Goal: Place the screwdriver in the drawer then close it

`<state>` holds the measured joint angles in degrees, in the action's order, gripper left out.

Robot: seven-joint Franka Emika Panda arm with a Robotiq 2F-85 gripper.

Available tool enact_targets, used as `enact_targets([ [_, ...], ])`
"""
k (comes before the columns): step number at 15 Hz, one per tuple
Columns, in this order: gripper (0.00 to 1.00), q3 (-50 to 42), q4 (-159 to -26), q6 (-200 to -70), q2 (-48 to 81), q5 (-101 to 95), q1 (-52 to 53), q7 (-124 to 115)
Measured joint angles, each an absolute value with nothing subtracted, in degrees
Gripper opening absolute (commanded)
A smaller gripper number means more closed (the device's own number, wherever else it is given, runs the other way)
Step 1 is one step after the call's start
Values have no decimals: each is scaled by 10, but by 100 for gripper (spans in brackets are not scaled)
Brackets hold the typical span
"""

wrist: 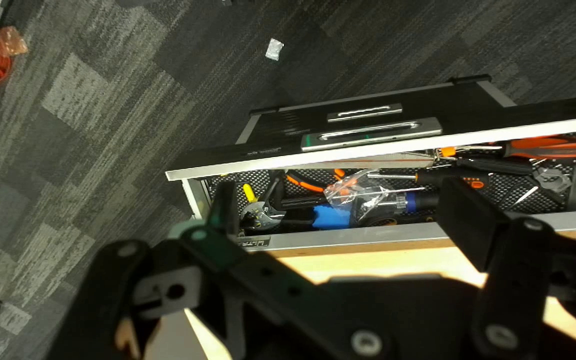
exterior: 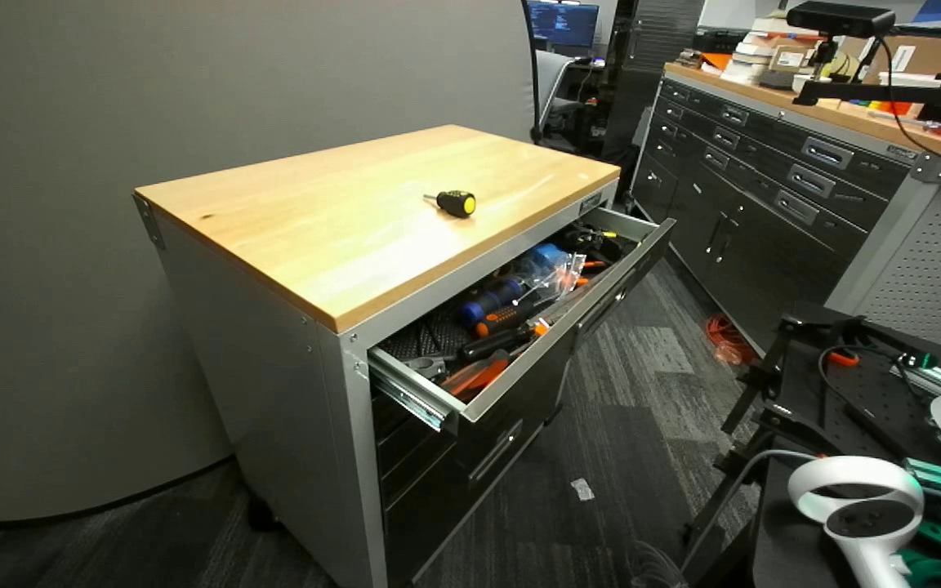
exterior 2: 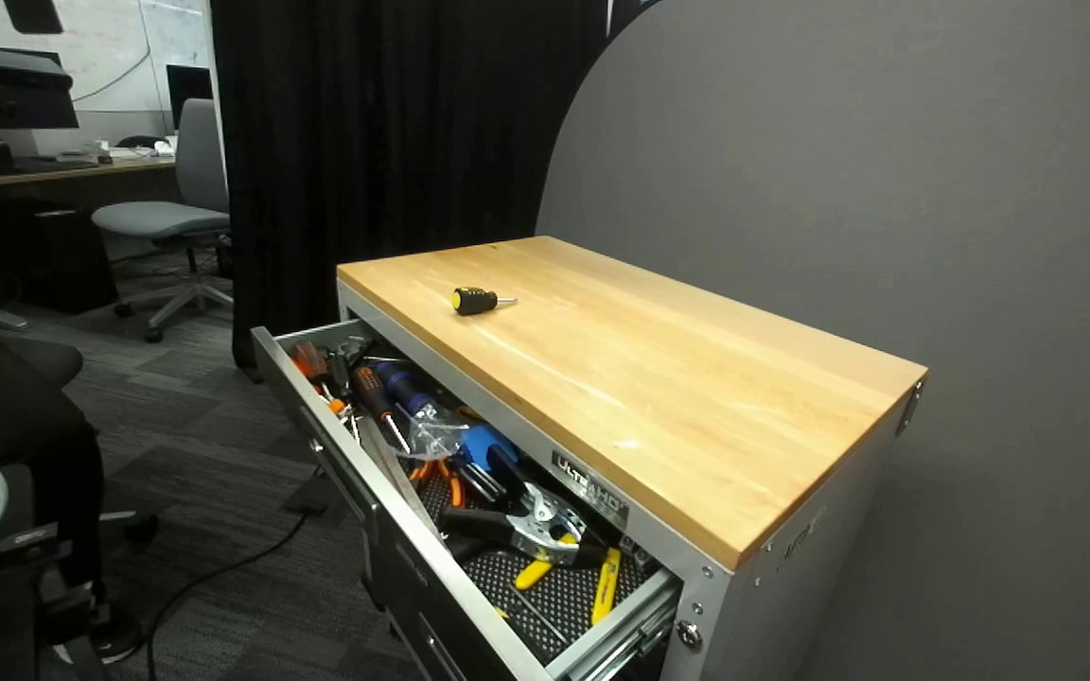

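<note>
The screwdriver, small and stubby with a black and yellow handle, lies on the wooden cabinet top near its front edge in both exterior views. I do not see it in the wrist view. The drawer stands pulled open below the wooden top in both exterior views and in the wrist view. It holds many tools. My gripper shows only in the wrist view. Its fingers are wide apart with nothing between them, above the cabinet's front edge and the drawer.
The wooden top has a grey partition behind it. A dark tool chest stands across the aisle. A black stand with a white controller is at the lower right in an exterior view. A seated person is at the left in an exterior view.
</note>
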<state>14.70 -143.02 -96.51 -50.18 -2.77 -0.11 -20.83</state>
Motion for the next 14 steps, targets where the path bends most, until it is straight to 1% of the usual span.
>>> enact_targets([
  [2,100,148,-1439,-973,-495,-23,-1,-209],
  [5,100,163,-1468,-1039,-447,8,8,-220],
  [10,100,215,-1485,-1224,-275,41,21,-261],
  [14,100,235,-1443,-1338,-125,33,18,-296],
])
